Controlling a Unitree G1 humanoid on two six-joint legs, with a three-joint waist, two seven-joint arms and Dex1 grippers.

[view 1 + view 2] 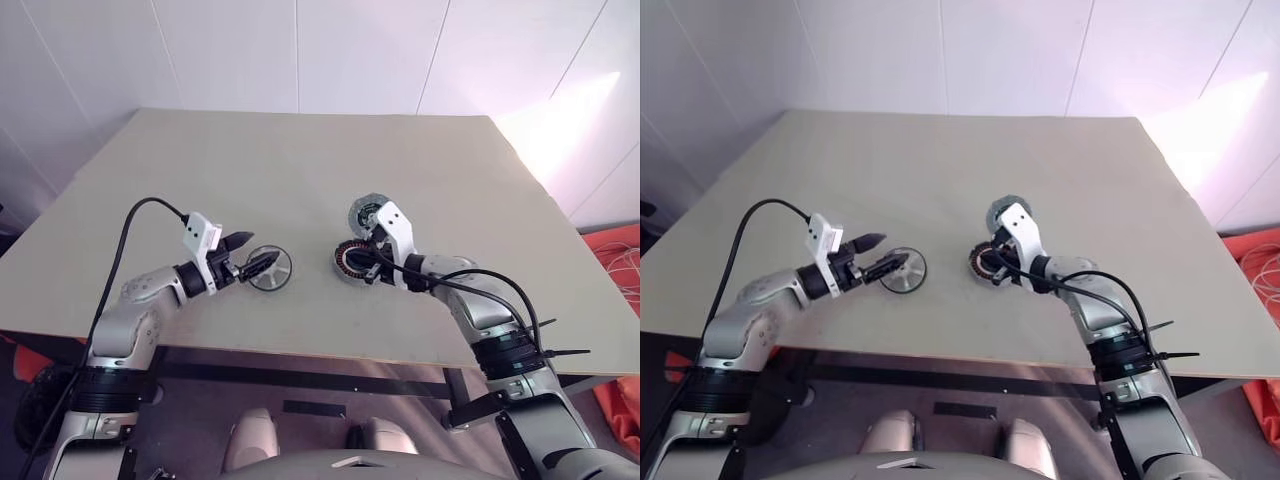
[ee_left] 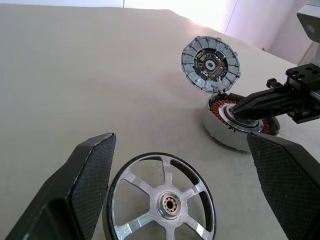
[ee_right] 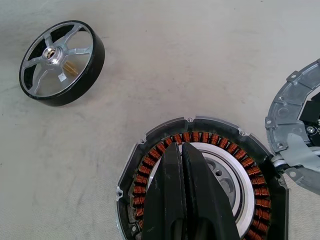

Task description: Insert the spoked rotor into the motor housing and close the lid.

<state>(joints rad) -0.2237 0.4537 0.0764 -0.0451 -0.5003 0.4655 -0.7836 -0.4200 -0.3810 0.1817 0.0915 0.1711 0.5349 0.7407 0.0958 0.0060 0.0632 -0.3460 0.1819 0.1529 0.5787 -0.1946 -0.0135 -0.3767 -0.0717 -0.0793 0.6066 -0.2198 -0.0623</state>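
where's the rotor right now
The rotor lies flat on the table, left of the housing, below the open left gripper's fingers.

right claw (image 3: 183,165) over motor housing (image 3: 150,150) mouth, upright lid (image 2: 210,64) behind

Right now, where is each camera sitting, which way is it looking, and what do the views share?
Left eye view: on the head, looking forward and down at the table; both arms show, left gripper open by the rotor.
Right eye view: same head, same scene, slightly shifted.
Left wrist view: looks along its open fingers over the rotor toward the housing and raised lid.
Right wrist view: looks down its shut right gripper into the housing.
Shared: both wrist views show rotor, housing and lid.
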